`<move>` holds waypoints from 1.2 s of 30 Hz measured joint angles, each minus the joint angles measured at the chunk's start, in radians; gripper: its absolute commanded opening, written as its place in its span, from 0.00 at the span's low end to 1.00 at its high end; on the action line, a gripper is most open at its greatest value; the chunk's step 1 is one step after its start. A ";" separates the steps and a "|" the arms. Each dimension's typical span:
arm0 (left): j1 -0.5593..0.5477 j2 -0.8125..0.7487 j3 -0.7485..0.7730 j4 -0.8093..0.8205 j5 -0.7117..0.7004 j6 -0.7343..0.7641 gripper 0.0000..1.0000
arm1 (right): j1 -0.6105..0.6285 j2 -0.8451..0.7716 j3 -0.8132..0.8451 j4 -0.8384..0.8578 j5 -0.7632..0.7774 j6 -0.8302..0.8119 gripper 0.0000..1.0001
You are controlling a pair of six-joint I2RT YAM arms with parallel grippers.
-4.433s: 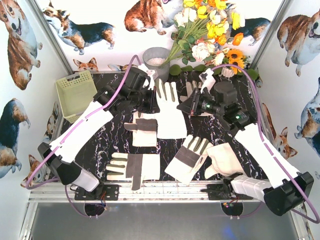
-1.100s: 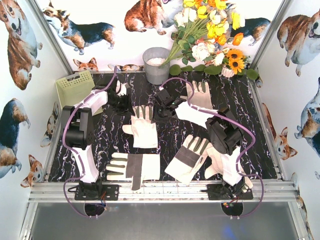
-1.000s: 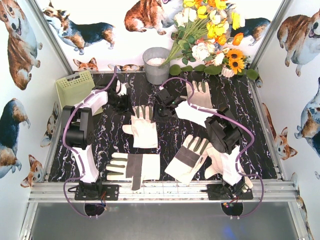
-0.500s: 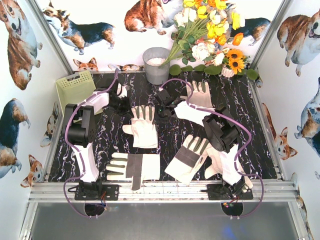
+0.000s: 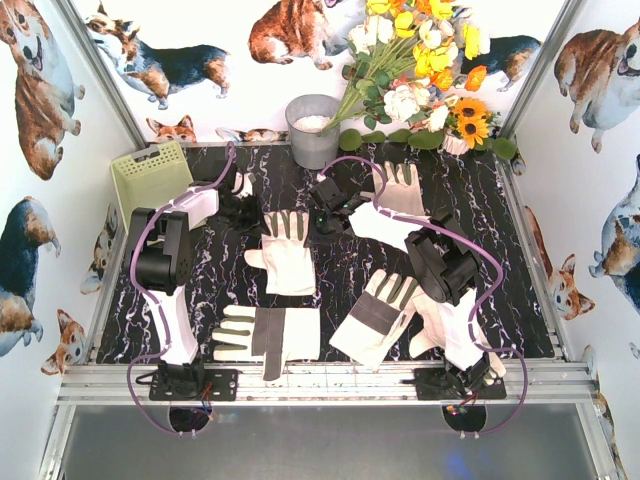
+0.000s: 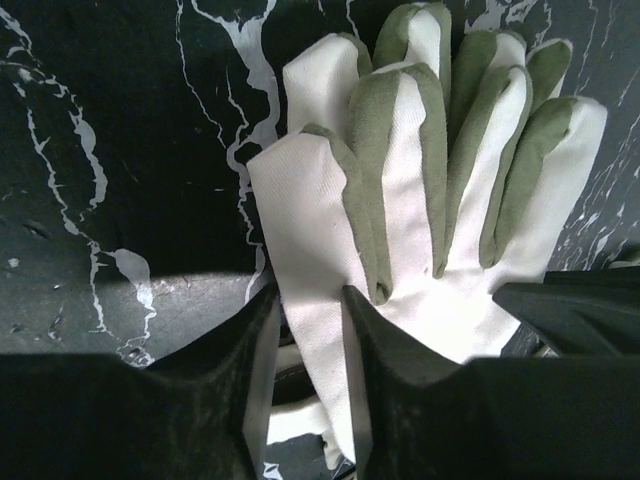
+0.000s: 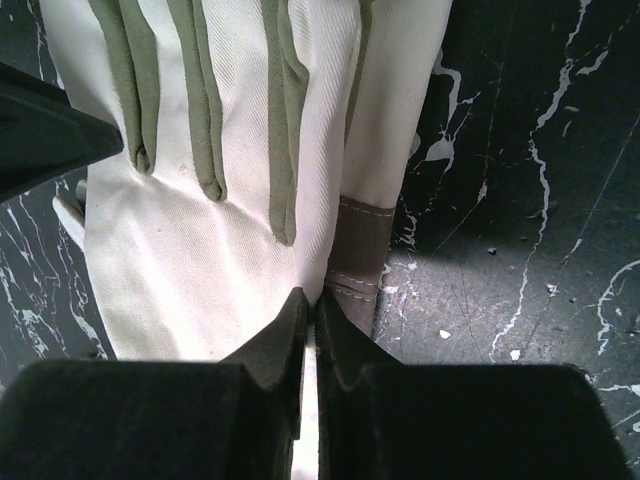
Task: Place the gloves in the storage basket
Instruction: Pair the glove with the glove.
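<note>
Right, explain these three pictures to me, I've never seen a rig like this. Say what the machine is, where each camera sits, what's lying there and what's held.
It is two robot arms, the left arm and the right arm, bolted at the near edge of a black marbled table. The big picture looks down from above and behind them. The other two come from cameras on the wrists, each looking along its own jaws. Several work gloves lie spread on the table; a pale green basket stands far left, a grey bucket and flowers at the back. The left jaws stand slightly apart astride the edge of a glove; the right jaws are shut, tips on a glove. Nothing is clearly lifted.
</note>
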 measured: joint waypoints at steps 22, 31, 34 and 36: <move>0.000 -0.061 -0.014 0.053 0.005 -0.032 0.00 | -0.011 -0.025 0.000 0.013 0.004 -0.006 0.00; 0.000 -0.059 0.014 0.058 0.006 -0.033 0.00 | -0.029 -0.034 -0.002 0.033 0.006 -0.010 0.00; 0.000 -0.056 0.016 0.064 0.012 -0.033 0.00 | -0.032 -0.034 -0.003 0.036 0.009 -0.012 0.00; 0.000 -0.054 0.018 0.067 0.016 -0.033 0.00 | -0.033 -0.037 -0.010 0.043 0.011 -0.012 0.00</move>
